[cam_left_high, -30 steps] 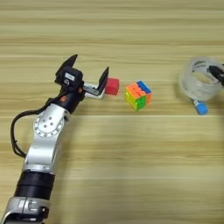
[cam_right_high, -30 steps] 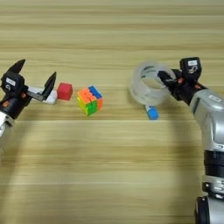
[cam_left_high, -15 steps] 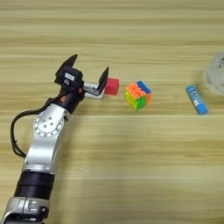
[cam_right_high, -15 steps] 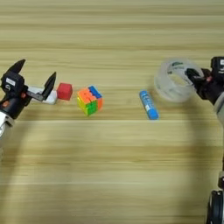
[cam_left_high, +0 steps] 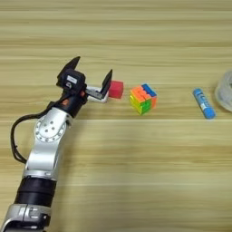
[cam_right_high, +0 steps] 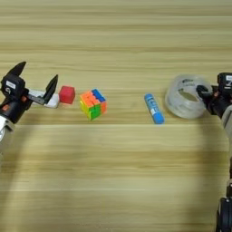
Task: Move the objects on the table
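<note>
Clear tape roll near table right edge.

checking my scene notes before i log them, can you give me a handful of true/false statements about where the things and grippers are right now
1. The red cube lies left of the puzzle cube. True.
2. The blue tube is inside the tape roll. False: it lies on the table left of the roll, apart from it.
3. The left gripper has its fingers spread over the flat white device. True.
4. The right gripper is at the tape roll's right side. True.
5. The puzzle cube is stacked on the red cube. False: both rest on the table, side by side.
6. The left gripper holds the blue tube. False: the tube lies far to its right.
</note>
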Controlling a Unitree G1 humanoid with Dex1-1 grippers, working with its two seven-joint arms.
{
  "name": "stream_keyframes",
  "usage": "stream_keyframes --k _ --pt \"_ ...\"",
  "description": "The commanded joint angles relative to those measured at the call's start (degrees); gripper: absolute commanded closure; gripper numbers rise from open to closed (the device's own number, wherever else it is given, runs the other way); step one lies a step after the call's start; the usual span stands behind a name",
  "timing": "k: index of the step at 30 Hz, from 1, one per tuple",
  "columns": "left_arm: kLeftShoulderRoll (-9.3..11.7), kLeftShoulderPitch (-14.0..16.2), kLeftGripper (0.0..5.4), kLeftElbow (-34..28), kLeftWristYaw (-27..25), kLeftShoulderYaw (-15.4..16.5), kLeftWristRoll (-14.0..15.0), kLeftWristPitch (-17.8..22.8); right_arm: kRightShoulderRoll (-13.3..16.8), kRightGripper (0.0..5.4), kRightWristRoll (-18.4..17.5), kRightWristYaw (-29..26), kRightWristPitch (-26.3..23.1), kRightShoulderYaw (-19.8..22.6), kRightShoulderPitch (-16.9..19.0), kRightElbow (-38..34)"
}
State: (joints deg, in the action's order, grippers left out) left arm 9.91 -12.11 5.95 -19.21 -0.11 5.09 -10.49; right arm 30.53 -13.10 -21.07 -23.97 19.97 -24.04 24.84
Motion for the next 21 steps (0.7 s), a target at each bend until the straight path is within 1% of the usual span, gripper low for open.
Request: stream_keyframes --k 1,8,15,17,21 --pt "0.38 -0.08 0.00 0.26 -0.25 0.22 0.36 0.11 -0.45 3.88 0.72 0.20 2.86 -1.22 -1.21 2.05" --pt "0.45 -0.15 0.00 0.33 -0.31 0.25 0.37 0.15 -1.06 3.88 1.42 0.55 5.31 -2.49 -1.96 7.35" --pt "0.52 -0.14 0.00 0.30 -0.45 0.30 0.47 0.24 -1.12 3.88 1.01 0.15 5.72 -2.64 -2.31 8.45" --pt "0.52 -0.14 0.00 0.29 -0.45 0.24 0.41 0.32 -1.22 3.51 0.84 0.17 5.65 -2.57 -2.35 8.40" --pt "0.53 -0.15 0.00 0.43 -0.46 0.20 0.36 0.37 -1.42 3.18 0.40 0.77 5.96 -2.09 -2.31 7.21"
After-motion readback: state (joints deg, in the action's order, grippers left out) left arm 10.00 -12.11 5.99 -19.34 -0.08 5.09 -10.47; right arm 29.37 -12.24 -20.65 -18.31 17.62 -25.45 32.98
